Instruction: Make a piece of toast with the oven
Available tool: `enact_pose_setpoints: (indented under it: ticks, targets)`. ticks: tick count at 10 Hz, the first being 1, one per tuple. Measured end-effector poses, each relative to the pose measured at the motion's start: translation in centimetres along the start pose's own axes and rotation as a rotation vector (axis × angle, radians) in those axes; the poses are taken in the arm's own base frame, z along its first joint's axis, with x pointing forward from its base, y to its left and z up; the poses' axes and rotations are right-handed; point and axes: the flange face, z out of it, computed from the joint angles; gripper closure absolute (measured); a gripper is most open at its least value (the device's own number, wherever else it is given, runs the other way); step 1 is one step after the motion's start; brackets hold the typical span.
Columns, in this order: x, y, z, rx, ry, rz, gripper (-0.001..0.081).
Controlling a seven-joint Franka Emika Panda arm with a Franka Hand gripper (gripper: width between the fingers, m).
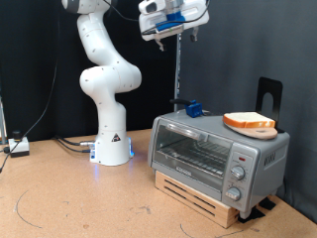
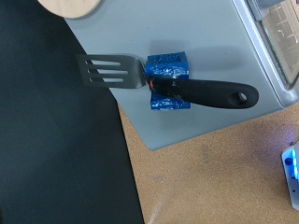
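- Exterior view: the hand hangs high above the oven, well apart from everything; its fingers are apart.
- The piece of toast lies on a round plate on top of the oven's right part.
- The oven door is closed; the oven sits on a wooden slatted base on the counter.
- Wrist view: a black-handled spatula rests on a blue holder atop the oven.
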Motion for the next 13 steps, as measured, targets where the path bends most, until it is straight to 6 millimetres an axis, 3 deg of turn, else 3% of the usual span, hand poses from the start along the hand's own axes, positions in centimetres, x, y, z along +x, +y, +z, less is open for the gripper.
enact_pose_setpoints:
  ticks: [1,3,5,7,13]
  targets:
    - [0.1,0.0,-0.1,0.020,0.010,0.010,-0.0003]
    - [0.4,0.1,0.5,0.020,0.021,-0.185,-0.0003]
    - [2.6,-0.6,2.3,-0.081,0.112,-0.378,-0.0003]
    - [4.3,-2.1,3.9,-0.106,0.205,-0.328,-0.0003]
    - [4.6,-1.4,3.6,0.123,0.127,-0.485,-0.0003]
